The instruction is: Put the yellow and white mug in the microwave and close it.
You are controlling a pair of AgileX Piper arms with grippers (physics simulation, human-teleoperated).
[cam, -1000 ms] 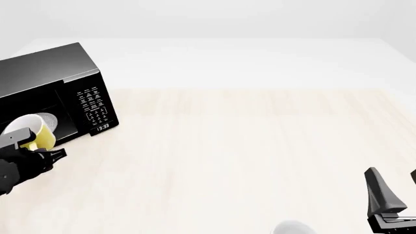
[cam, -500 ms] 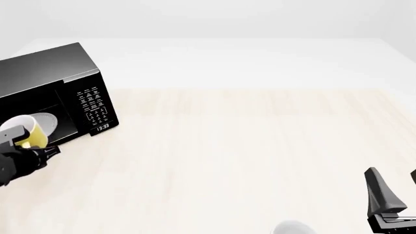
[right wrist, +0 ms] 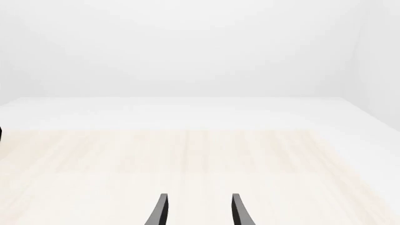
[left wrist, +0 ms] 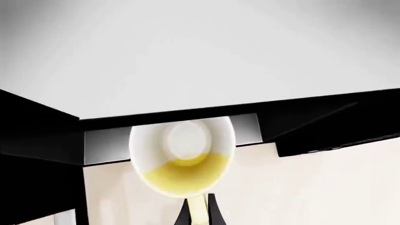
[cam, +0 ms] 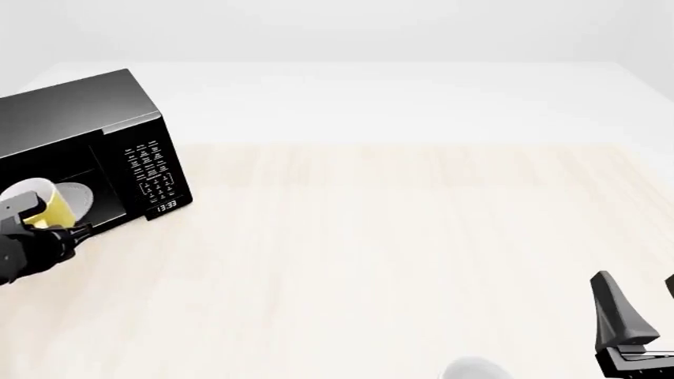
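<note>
Mug [cam: 43, 207], pinched by its handle in left gripper [cam: 65, 234], has moved closer to microwave [cam: 95, 150] mouth vs a sec ago, nearly inside; right gripper [right wrist: 198, 211] idle w/ fingers apart.

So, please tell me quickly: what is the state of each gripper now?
Left gripper: shut on the yellow and white mug, gripping its handle.
Right gripper: open, holding nothing.

Left gripper [left wrist: 197, 216] clamped (right gripper [right wrist: 197, 209] parted)
</note>
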